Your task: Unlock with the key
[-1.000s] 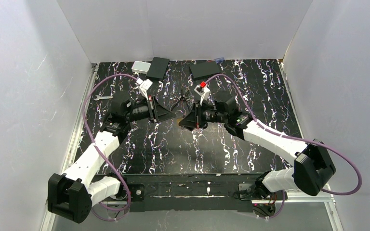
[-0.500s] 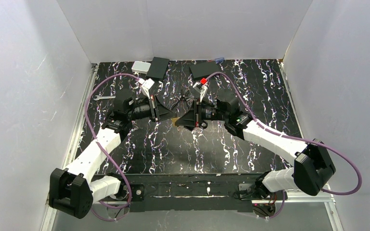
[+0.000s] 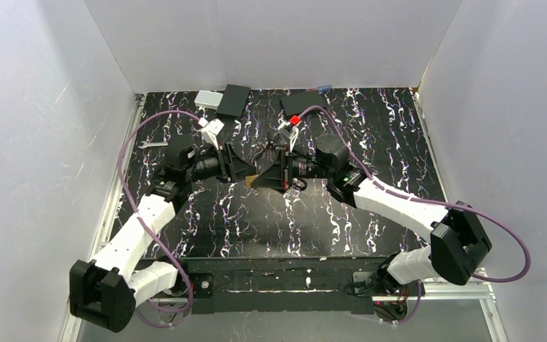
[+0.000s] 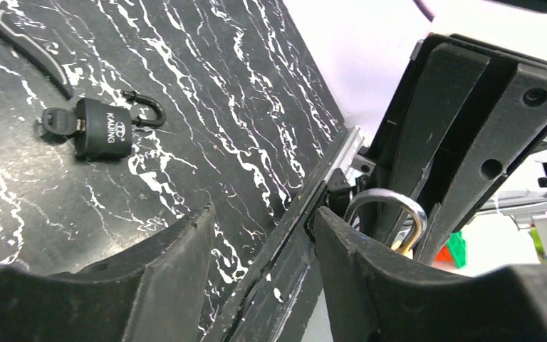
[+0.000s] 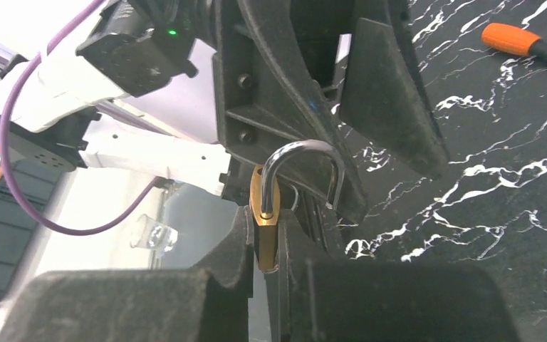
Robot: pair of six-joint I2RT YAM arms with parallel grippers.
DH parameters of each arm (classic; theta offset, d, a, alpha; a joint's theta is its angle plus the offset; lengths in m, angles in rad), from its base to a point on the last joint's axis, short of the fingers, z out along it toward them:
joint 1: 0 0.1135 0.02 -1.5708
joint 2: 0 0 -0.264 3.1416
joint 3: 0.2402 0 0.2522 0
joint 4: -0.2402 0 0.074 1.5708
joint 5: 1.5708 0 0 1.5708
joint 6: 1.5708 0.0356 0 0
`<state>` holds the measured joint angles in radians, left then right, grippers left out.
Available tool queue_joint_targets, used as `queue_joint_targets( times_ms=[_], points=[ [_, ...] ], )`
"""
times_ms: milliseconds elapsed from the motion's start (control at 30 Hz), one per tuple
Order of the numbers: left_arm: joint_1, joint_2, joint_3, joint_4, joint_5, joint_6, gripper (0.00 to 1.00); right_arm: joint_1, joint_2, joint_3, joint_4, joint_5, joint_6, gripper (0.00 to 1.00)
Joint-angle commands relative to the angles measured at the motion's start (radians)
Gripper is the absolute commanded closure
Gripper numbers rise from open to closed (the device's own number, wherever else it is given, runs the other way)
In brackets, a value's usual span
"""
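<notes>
A brass padlock (image 5: 265,226) is pinched edge-on between the fingers of my right gripper (image 5: 266,229), which is shut on its body. Its silver shackle (image 5: 306,153) arches up: one leg sits in the body and the other hangs free to the side. My left gripper (image 4: 265,214) faces it with its jaws apart and nothing between them. The shackle (image 4: 386,203) shows just past its right finger. In the top view both grippers meet at the table's middle, left (image 3: 242,168) and right (image 3: 263,177). A black padlock (image 4: 103,130) lies on the table with its shackle open and a key (image 4: 52,121) in it.
An orange-handled tool (image 5: 513,39) lies on the marbled table beyond the right gripper. Two black boxes (image 3: 235,100) (image 3: 303,104) and a silver box (image 3: 206,98) stand at the back edge. A small wrench (image 3: 155,144) lies at the left. White walls close in three sides.
My left gripper has opened from shut. The right gripper has carried the brass padlock a little to the left, closer to the left gripper.
</notes>
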<state>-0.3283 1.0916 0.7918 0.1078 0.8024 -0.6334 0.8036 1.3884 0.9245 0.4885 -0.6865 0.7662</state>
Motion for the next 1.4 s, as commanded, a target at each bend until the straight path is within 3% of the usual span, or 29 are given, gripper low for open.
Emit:
queue_joint_targets(
  times_ms=[0,200,233,533,833,1067,1367],
  points=[
    [-0.025,-0.137,0.060,-0.126,-0.106,0.119,0.46,0.009,-0.054,0.060,-0.222,0.157,-0.162,0.99],
    [-0.025,-0.157,0.064,-0.129,-0.100,0.132,0.47,0.006,-0.108,0.107,-0.428,0.253,-0.258,0.99],
    [-0.025,-0.175,0.043,-0.064,-0.058,0.110,0.42,0.006,-0.104,0.110,-0.447,0.264,-0.269,0.99],
    [-0.065,-0.067,0.057,-0.044,-0.006,0.053,0.44,0.039,-0.047,0.089,-0.296,0.182,-0.196,0.99],
    [-0.085,-0.005,0.076,-0.051,-0.006,0.038,0.67,0.055,-0.051,0.077,-0.249,0.161,-0.185,0.99],
    [-0.084,-0.039,0.071,-0.040,0.010,0.048,1.00,0.055,-0.061,0.054,-0.213,0.142,-0.177,0.99],
    [-0.085,-0.164,-0.002,0.128,0.081,0.022,1.00,0.048,-0.085,0.017,-0.087,0.070,-0.113,0.99]
  ],
)
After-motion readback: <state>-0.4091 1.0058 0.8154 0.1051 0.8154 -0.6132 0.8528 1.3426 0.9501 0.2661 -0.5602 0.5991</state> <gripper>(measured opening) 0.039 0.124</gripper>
